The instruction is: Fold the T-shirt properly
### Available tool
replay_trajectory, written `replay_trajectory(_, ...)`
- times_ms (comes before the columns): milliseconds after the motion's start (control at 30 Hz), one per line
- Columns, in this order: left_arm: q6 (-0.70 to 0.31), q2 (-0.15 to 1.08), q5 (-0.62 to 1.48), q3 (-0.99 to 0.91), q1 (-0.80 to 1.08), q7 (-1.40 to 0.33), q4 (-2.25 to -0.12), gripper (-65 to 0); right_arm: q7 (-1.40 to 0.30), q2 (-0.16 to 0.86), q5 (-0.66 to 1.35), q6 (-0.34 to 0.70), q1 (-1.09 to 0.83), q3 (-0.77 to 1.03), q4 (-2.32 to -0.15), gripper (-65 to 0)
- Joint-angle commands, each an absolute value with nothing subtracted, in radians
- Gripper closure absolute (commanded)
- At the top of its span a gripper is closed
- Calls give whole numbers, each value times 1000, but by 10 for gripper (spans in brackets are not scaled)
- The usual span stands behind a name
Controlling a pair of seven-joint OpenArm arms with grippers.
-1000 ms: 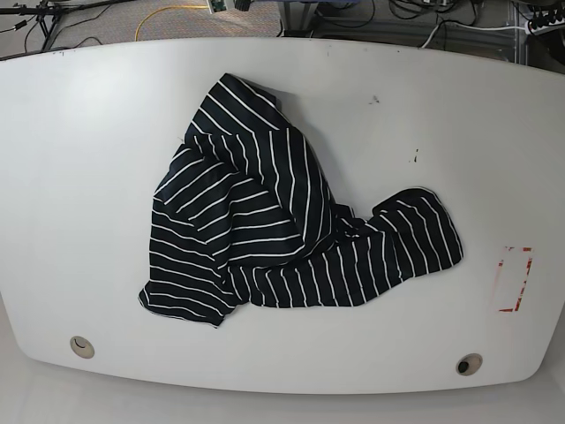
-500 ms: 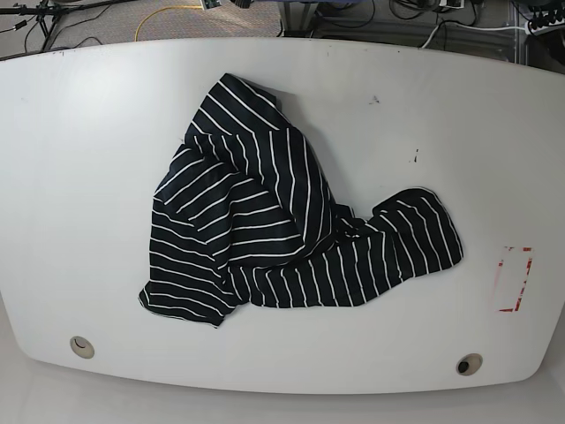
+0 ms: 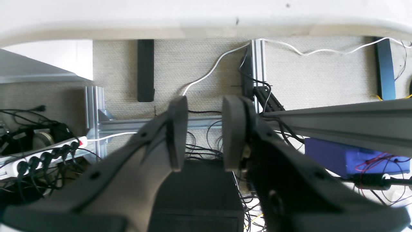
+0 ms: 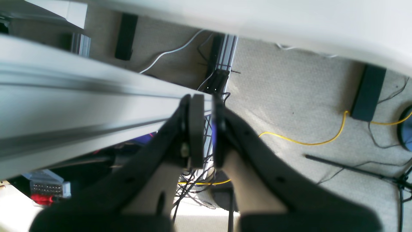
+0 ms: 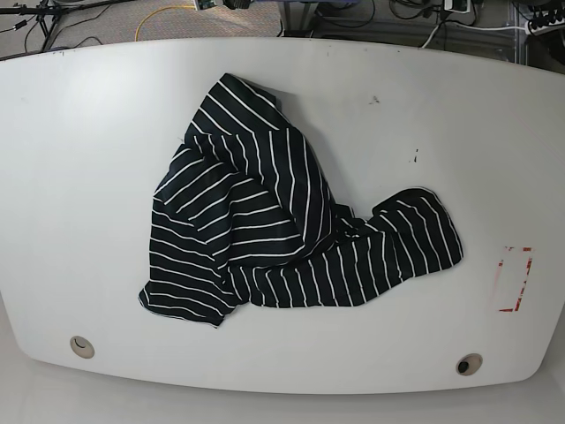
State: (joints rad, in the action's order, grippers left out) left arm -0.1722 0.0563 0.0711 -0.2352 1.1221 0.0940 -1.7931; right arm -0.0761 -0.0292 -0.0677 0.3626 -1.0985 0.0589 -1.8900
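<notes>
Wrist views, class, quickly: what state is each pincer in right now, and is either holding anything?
Left pincer: open, a clear gap between its fingers, holding nothing.
Right pincer: closed, holding nothing.

No readable text, label, brand or number in any of my views. Only sign-like mark: red-outlined rectangle (image 5: 514, 279) on white table (image 5: 79, 177), near its right edge in base view, nothing legible inside. Two small dark specks on tabletop, not characters. From my wrist cameras, white power strip (image 3: 38, 154) under table bears red switch, no lettering I can make out.
</notes>
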Motion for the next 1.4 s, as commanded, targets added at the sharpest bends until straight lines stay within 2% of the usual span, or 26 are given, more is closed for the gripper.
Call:
replay_trajectory(0, -169, 58, 80, -240, 1156, 112, -1827, -165, -62, -27, -63, 368, -1137, 58, -1923, -30)
replay_trajectory(767, -171, 81, 170, -306, 1140, 100, -1945, -163, -65, -19, -68, 363, -1162, 78, -2013, -29)
replay_trajectory(1367, -173, 80, 163, -348, 1001, 117, -1944, -159, -81, 15, -65, 361, -939, 64, -2001, -32)
